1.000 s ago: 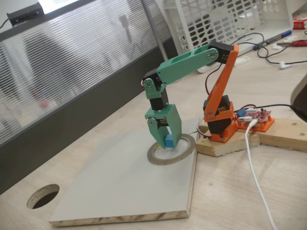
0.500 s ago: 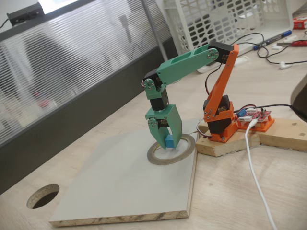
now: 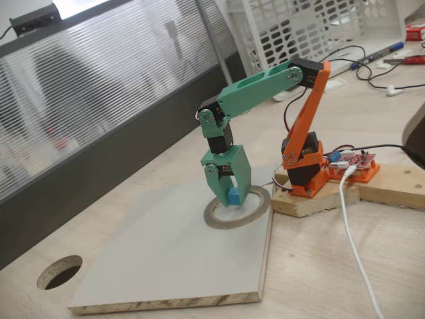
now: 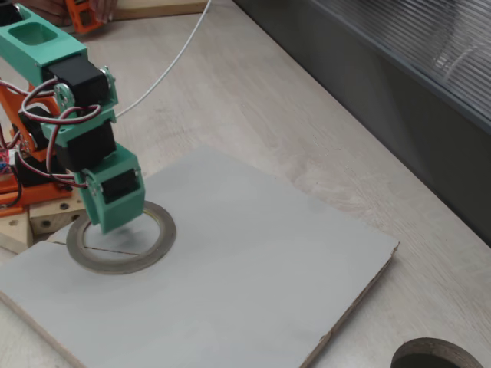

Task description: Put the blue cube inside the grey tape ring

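The blue cube [image 3: 234,196] is a tiny bright cyan block with plain faces, sitting upright between the green fingers of the pincer [image 3: 228,195], above the opening of the grey tape ring [image 3: 237,208]. Whether it touches the board inside the ring cannot be told. The ring is a thin, flat grey-tan roll with a wide round opening, lying flat on the pale grey board [image 3: 166,252] close to that board's far right corner and right edge.
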Tool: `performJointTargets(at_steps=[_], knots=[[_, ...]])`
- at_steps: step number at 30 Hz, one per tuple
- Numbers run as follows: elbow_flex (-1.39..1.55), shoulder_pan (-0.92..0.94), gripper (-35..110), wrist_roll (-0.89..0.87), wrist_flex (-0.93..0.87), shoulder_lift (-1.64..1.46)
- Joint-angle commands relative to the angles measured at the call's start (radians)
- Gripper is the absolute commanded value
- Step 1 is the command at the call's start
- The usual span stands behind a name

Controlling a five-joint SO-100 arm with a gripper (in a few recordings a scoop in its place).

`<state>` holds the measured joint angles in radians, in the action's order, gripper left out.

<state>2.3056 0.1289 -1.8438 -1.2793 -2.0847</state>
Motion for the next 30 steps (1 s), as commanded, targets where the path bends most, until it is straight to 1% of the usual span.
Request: performJointTargets(at_steps=[1, 3, 6, 15, 20, 26, 30], knots=[[0.006, 0.009, 28, -0.021, -0.018, -0.014], [0.006, 0.006, 33, -0.021, -0.018, -0.014], [0.006, 0.006, 37, -0.021, -0.02, -0.014], [-0.006, 0.005, 37, -0.023, -0.043, -0.018], [-0.089, 0.003, 37, -0.02, -0.213, -0.031], [-0.46, 0.014, 37, -0.023, -0.463, -0.015], [-0.611, 0.008, 37, -0.025, -0.603, -0.014]])
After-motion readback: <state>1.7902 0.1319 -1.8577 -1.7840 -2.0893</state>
